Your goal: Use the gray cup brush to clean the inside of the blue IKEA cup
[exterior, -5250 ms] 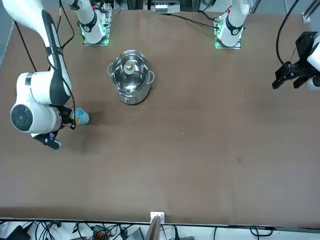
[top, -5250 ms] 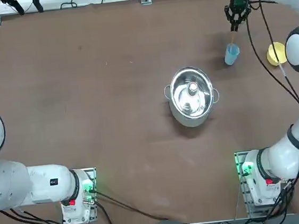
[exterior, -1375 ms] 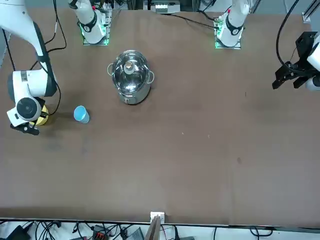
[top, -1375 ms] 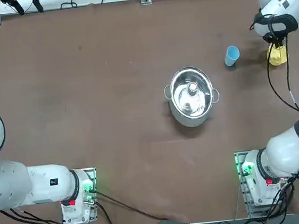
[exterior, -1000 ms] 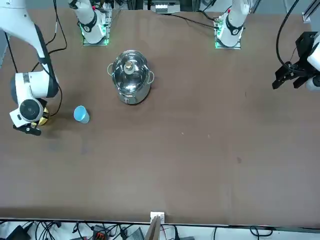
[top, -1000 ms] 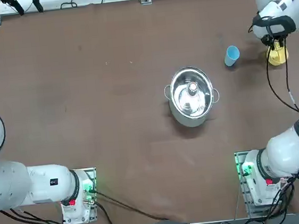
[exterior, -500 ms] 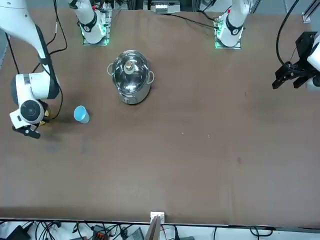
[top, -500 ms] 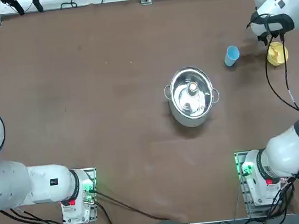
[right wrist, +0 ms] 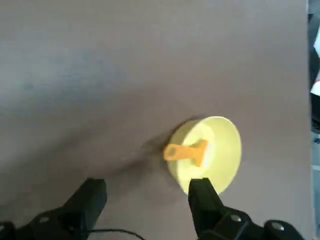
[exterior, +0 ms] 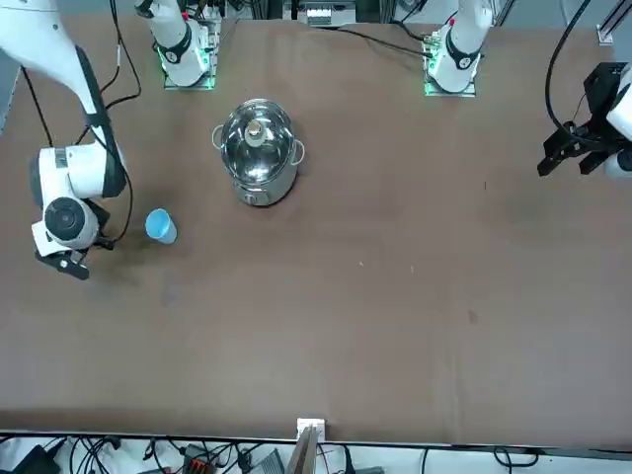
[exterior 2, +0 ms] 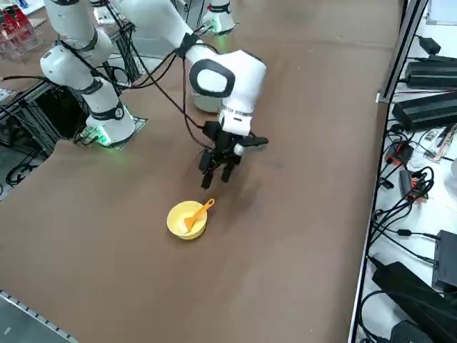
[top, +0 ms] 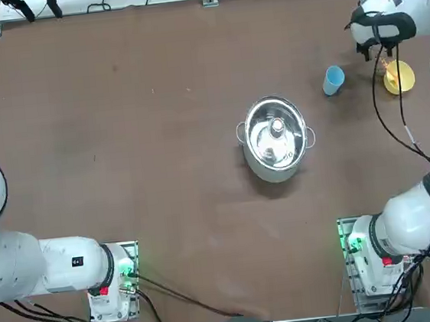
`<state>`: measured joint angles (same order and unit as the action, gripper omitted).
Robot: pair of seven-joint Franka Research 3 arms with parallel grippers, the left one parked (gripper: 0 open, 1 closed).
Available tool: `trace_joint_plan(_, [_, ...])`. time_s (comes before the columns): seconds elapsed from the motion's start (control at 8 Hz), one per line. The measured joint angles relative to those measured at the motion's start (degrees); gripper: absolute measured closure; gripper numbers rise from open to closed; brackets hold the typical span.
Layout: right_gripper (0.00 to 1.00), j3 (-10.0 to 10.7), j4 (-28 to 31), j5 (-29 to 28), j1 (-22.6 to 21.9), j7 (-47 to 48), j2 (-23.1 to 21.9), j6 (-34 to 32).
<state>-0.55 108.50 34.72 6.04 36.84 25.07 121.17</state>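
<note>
Now the orange cup brush stands in the yellow cup, at about three o'clock of the blue IKEA cup on the desk. A moment ago the right gripper hung over that yellow cup; it has moved clear, fingers spread wide and empty, suggesting the scrubbing is finished.

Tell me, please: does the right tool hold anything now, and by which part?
Nothing is held. The right tool is open and empty above the table, beside the yellow cup, where the orange cup brush stands.
</note>
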Motion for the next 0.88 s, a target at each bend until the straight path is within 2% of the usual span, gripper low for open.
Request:
trace_joint_plan(0.12, [0.00, -0.8, -1.5, -3.1, -0.2, -0.8, -1.1, -1.1])
trace_joint_plan(0.38, [0.00, -1.5, -7.3, -8.0, -1.2, -6.0, -2.5, -7.5])
trace_joint_plan(0.88, [0.00, -1.9, -21.9, -20.0, -2.5, -23.9, -3.5, -23.7])
